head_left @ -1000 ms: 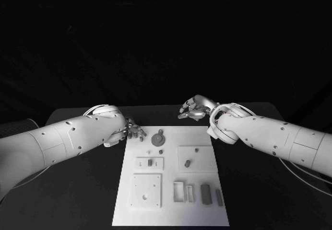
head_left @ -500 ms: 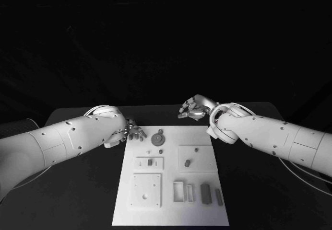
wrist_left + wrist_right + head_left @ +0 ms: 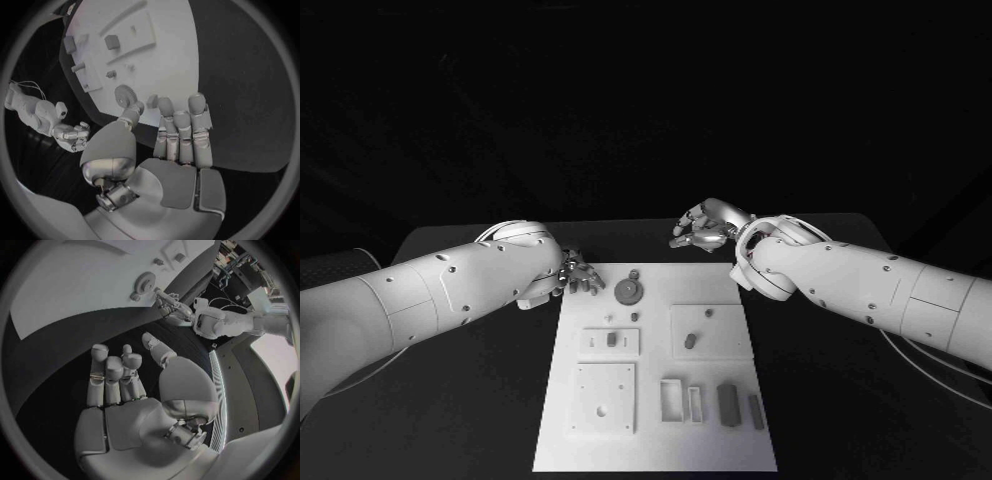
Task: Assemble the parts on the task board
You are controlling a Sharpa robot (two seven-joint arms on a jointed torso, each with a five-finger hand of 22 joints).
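My left hand (image 3: 574, 277) sits at the far-left corner of the task board (image 3: 574, 440), fingers loosely extended and apart, nothing in them. In the left wrist view the fingertips (image 3: 197, 100) hover just inside the board's edge, near the gear.

Gear (image 3: 629, 291): a round toothed disc lying flat on the far end of the board, just beside my left hand. I judge it light, rigid and probably smooth plastic. Flat on the plate, it offers little to get under. Best hold, I think, is a pinch across the toothed rim, where the teeth give some bite. A small peg (image 3: 635, 275) lies just beyond it.

Further toward me, 2 raised square blocks: the left block (image 3: 612, 341) carries small upright pieces, the right block (image 3: 702, 330) holds a short dark part (image 3: 691, 341). Near end: a square plate (image 3: 604, 397) with a hole, then a row of narrow bars (image 3: 730, 403). All look small, stiff and light. The bars are likely to slide on the smooth plate if nudged sideways, so take them by the long sides.

My right hand (image 3: 705, 226) is off the board, above the black table (image 3: 834, 400) past the far-right corner, fingers curled inward but parted in the right wrist view, carrying nothing I can see.
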